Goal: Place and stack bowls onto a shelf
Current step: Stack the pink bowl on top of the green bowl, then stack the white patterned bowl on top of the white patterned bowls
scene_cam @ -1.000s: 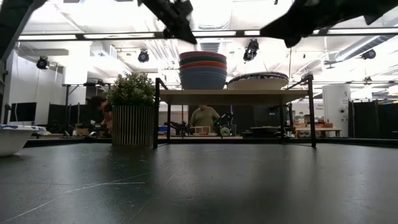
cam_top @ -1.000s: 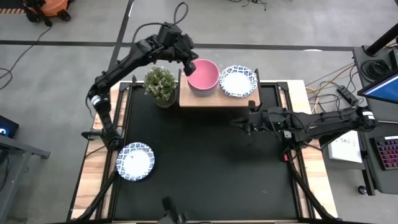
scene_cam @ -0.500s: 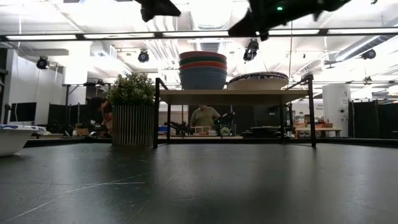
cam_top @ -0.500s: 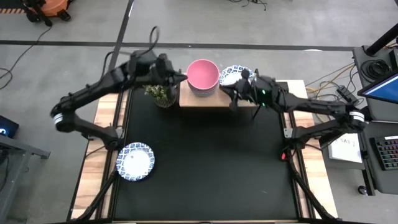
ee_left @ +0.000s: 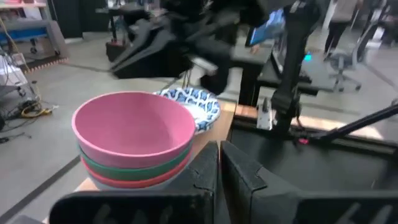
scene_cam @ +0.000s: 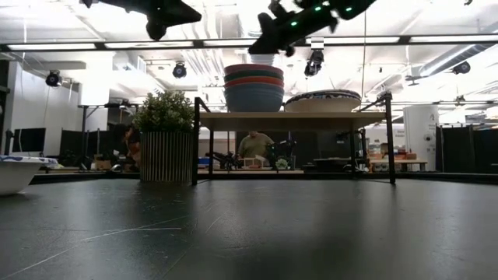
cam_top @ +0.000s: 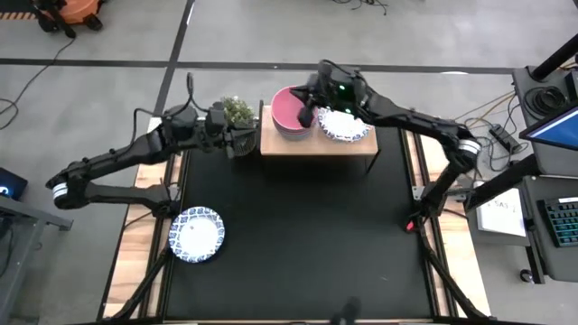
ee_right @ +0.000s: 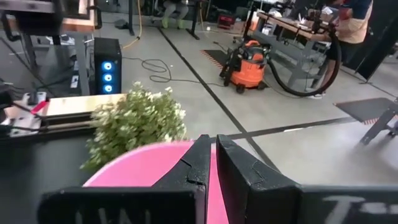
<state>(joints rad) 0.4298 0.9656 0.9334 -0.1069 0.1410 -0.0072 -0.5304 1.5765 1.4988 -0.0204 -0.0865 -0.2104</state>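
Note:
A stack of solid bowls, pink on top (cam_top: 291, 112), then green, red and blue (scene_cam: 254, 87), rests on the left part of the light-wood shelf (cam_top: 316, 146). White bowls with blue-patterned rims (cam_top: 344, 125) sit stacked beside it on the shelf. One more white patterned bowl (cam_top: 195, 235) rests on the black table at the near left. My right gripper (cam_top: 307, 112) is shut and hangs above the pink bowl's right rim, clear of it in the low view (scene_cam: 263, 45). My left gripper (cam_top: 251, 141) is shut, left of the shelf by the plant, high above the table (scene_cam: 157, 29).
A small potted green plant (cam_top: 237, 114) stands at the shelf's left end, right beside my left gripper. The shelf stands on thin dark legs (scene_cam: 195, 140) at the table's far edge. A person (scene_cam: 254, 146) shows in the room behind the shelf.
My left gripper has drawn back from the pink bowl's rim toward the table's left and now sits by the plant. My right gripper has swung from the table's middle right to the far edge and now hangs over the pink bowl. The bowls have stayed put.

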